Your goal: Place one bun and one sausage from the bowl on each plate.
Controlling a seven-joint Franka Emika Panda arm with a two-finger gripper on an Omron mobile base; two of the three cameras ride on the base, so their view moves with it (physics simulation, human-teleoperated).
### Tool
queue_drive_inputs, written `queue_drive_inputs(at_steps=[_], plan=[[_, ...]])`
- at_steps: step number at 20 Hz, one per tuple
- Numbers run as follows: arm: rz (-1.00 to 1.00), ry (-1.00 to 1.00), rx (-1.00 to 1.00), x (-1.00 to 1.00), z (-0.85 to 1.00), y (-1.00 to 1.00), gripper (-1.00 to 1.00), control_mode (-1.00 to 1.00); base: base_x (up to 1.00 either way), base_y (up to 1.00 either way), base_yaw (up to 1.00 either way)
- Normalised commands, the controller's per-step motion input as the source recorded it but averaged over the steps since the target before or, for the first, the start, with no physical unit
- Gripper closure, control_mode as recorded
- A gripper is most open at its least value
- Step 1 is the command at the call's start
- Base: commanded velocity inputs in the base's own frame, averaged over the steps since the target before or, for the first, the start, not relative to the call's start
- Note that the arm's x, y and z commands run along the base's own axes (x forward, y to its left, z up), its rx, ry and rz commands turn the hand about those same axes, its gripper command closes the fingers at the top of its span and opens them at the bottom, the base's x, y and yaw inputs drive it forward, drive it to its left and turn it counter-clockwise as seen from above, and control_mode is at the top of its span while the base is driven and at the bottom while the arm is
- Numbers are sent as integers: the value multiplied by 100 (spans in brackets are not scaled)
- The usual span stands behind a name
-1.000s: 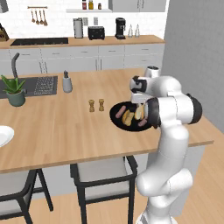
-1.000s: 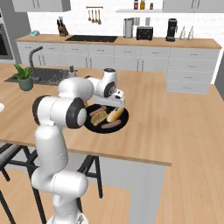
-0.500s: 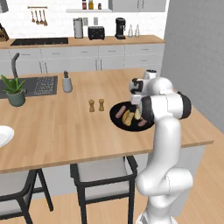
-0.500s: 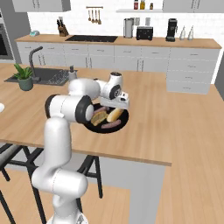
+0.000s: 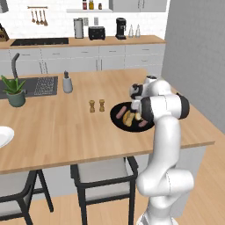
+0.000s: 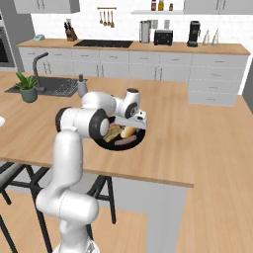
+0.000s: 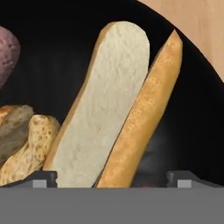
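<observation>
The black bowl (image 5: 117,124) sits on the wooden island right in front of the arm, with buns (image 5: 128,117) and sausages (image 5: 121,111) in it. My gripper (image 5: 137,113) points straight down into it, just above the food. In the hand view its jaws (image 7: 111,179) are open, with the dark fingertips (image 7: 41,178) standing wide on either side of a split bun (image 7: 103,105) that has a pale cut face and a golden crust. Another bun (image 7: 26,148) lies to its left, and a sausage (image 7: 6,52) shows at the upper left. One white plate (image 5: 3,135) lies at the far left edge of the island.
Salt and pepper shakers (image 5: 97,106) stand just left of the bowl. Further left are a soap dispenser (image 5: 67,82), a potted plant (image 5: 15,92) and the sink (image 5: 41,85). Stools (image 5: 103,176) stand under the island's near edge. The island ends shortly right of the bowl.
The hand has come down a little closer to the bowl and the elbow has swung in. The jaws have stayed open. The bowl and food have not moved.
</observation>
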Motion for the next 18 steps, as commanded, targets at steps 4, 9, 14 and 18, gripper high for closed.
queue_drive_inputs(at_steps=[4,9,14,18], plan=[[1,0,0,26,-14,0,-100,-100,0,0,0],[1,0,0,1,-14,0,100,-100,0,0,0],[0,0,-1,0,6,1,100,-100,0,0,0],[-1,4,-11,-1,62,3,100,-100,0,0,0]])
